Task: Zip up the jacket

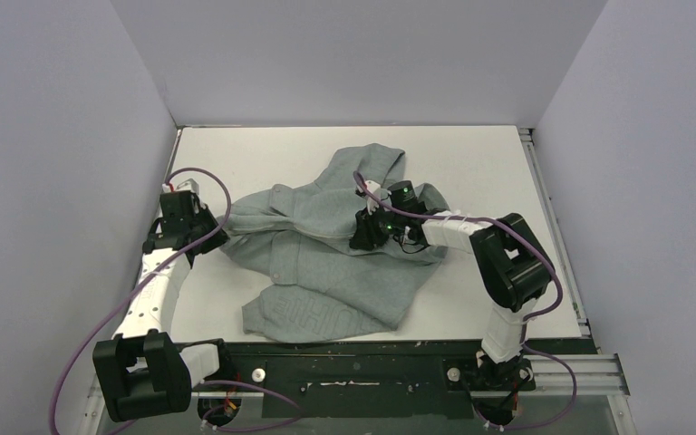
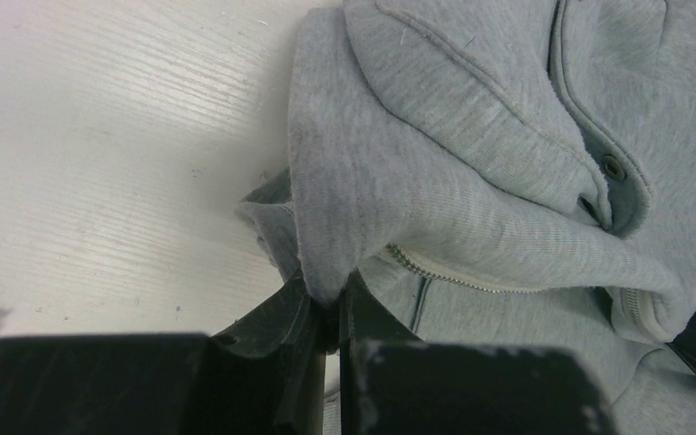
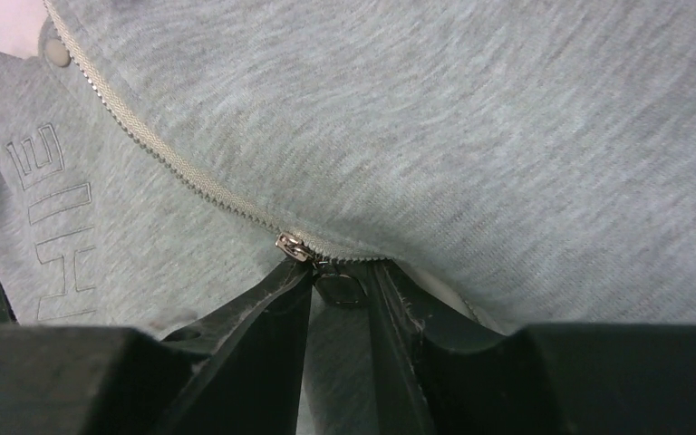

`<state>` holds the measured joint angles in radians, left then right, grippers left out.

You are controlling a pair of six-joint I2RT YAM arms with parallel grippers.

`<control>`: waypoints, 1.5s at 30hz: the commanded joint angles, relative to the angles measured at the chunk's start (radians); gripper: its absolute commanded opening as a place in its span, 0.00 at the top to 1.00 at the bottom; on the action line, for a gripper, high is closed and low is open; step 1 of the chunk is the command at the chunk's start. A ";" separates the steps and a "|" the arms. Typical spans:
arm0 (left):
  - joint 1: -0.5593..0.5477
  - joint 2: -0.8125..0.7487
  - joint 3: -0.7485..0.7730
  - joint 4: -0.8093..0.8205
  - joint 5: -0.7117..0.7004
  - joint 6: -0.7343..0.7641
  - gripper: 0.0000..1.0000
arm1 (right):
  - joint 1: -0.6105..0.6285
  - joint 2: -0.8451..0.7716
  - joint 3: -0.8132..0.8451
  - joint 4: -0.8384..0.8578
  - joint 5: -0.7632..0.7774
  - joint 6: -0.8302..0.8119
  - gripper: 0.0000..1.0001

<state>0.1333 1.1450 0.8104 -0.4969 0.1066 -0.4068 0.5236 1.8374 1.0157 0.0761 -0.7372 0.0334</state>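
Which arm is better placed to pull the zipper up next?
Right: the right hand is closing on the zipper pull; the left hand grips the jacket edge as an anchor.

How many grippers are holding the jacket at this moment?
1. The left gripper pinches the jacket at its left end in the top view; the right gripper is still closing on the zipper pull near the middle.

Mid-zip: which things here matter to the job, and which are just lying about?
Job: jacket, zipper, pull tab; left gripper, jaws shut on jacket edge; right gripper, jaws closing on pull tab.
Lying about: table, purple cables.
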 commanded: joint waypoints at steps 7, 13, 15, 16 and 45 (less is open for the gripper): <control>0.009 -0.007 0.045 0.009 -0.004 0.016 1.00 | 0.003 -0.035 0.022 0.038 -0.042 -0.025 0.92; 0.015 0.001 0.071 0.011 -0.006 0.012 1.00 | -0.017 -0.111 0.038 -0.052 -0.005 -0.026 1.00; 0.020 0.008 0.100 0.011 -0.004 0.010 1.00 | -0.031 -0.129 0.070 -0.125 0.015 -0.055 1.00; 0.022 0.012 0.123 0.011 -0.003 0.008 1.00 | -0.038 -0.133 0.091 -0.165 0.025 -0.070 1.00; 0.049 0.042 0.394 -0.003 -0.136 -0.057 1.00 | -0.156 -0.083 0.275 -0.606 0.335 -0.046 1.00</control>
<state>0.1448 1.2224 1.1294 -0.5816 0.1425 -0.4625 0.4137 1.7576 1.3071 -0.4255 -0.5491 -0.0269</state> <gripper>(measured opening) 0.045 0.207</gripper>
